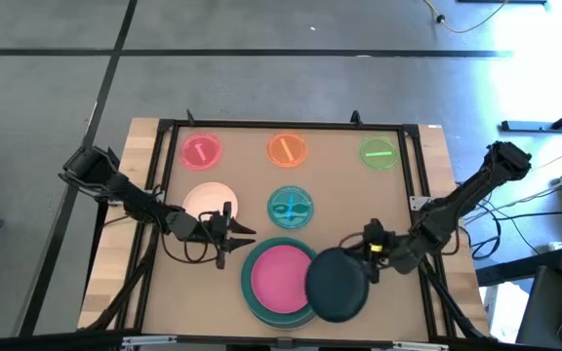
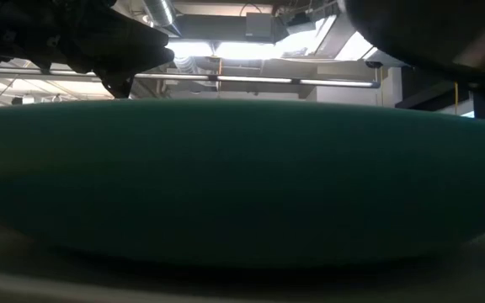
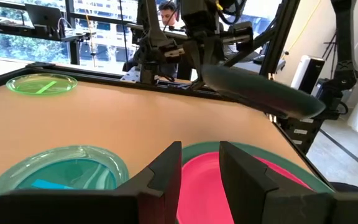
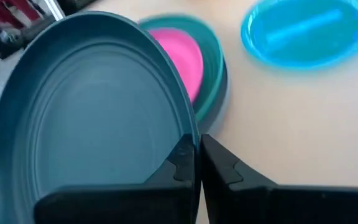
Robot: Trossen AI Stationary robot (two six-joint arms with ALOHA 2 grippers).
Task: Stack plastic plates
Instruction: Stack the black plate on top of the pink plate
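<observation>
A magenta plate (image 1: pixel 281 276) lies in a large teal plate (image 1: pixel 254 283) near the table's near edge; a grey rim shows beneath. The teal plate's wall (image 2: pixel 242 185) fills the low view. My right gripper (image 1: pixel 369 255) is shut on a large dark, near-black plate (image 1: pixel 338 285), which overlaps the stack's right side. My left gripper (image 1: pixel 245 230) is open and touches nothing, just left of the stack, between the pale pink plate (image 1: pixel 208 202) and the magenta one. The clear blue plate (image 1: pixel 291 208) lies behind the stack. My right gripper pinches the dark plate's rim (image 4: pixel 188 134) on its right, far side, one finger on the inner face and one under it. The fingers come slanting from the table's right. The plate (image 3: pixel 260 93) is lifted clear and tilted, partly over the stack.
Three small plates lie in a row along the far side: translucent pink (image 1: pixel 201 151), orange (image 1: pixel 287 149) and green (image 1: pixel 379 153). A black frame (image 1: pixel 291 125) borders the brown mat. A person shows in the room beyond the table in the left wrist view.
</observation>
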